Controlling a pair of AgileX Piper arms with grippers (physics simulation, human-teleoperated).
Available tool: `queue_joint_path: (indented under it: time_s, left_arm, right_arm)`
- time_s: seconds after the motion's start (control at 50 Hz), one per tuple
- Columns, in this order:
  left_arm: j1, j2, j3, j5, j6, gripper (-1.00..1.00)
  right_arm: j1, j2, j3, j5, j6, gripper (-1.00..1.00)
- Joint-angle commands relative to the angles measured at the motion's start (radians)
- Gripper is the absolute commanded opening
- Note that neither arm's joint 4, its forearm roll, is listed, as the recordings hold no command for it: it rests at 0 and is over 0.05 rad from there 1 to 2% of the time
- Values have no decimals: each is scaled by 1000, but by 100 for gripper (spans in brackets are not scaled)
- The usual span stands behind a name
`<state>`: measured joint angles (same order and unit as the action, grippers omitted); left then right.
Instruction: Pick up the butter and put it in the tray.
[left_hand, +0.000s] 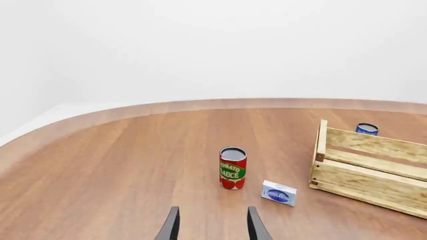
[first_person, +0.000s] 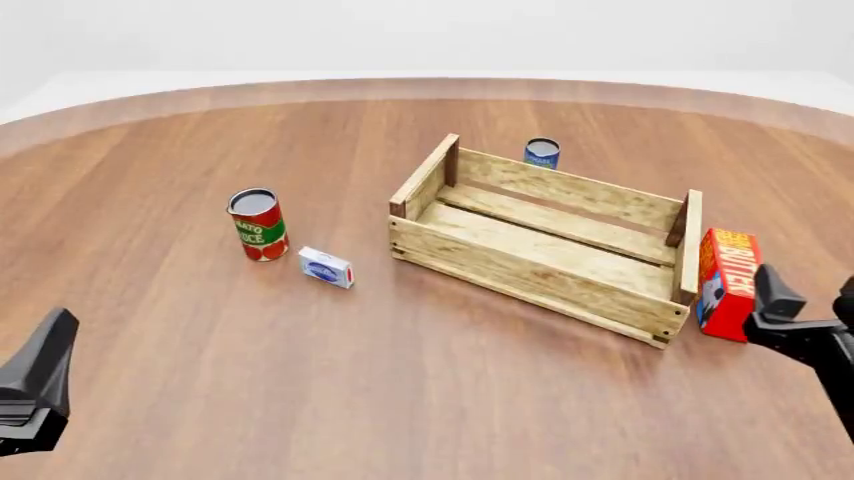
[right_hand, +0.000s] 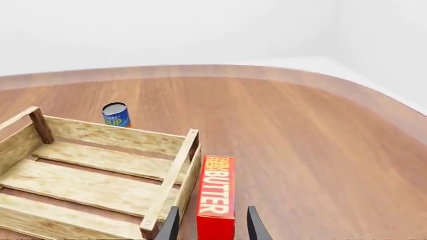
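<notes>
At the right end of the crate: the butter (first_person: 727, 283) is lying on the table, just outside the tray (first_person: 539, 268) and beside its short end wall.
Direction from gripper: the carton is found straight ahead of the right gripper (right_hand: 208, 222), its near end lined up with the gap between the two fingers in the right wrist view.
Long axis: the carton's length is seen to run away from the right gripper, roughly along the crate's end wall.
Nearer arm: the right arm is judged far closer; the left gripper (left_hand: 209, 225) is held well apart, on the other side of the crate.
Right gripper state: the fingers are spread, with nothing between them yet.
Left gripper state: the fingers are parted and nothing is held.
Look of the carton: red-orange faces are shown with "BUTTER" in white letters and a blue-white end.
Crate contents: nothing is seen inside.
</notes>
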<state>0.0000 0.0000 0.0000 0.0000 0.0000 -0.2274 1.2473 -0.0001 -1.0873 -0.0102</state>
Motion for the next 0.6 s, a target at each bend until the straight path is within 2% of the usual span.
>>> queue_joint_path:
  time_s: [0.02, 0.6]
  left_arm:
    - [0, 0, 0, 0, 0, 100]
    - [0, 0, 0, 0, 0, 100]
  right_arm:
    - [3, 124, 0, -102, 7, 100]
    - [-3, 181, 0, -132, 22, 100]
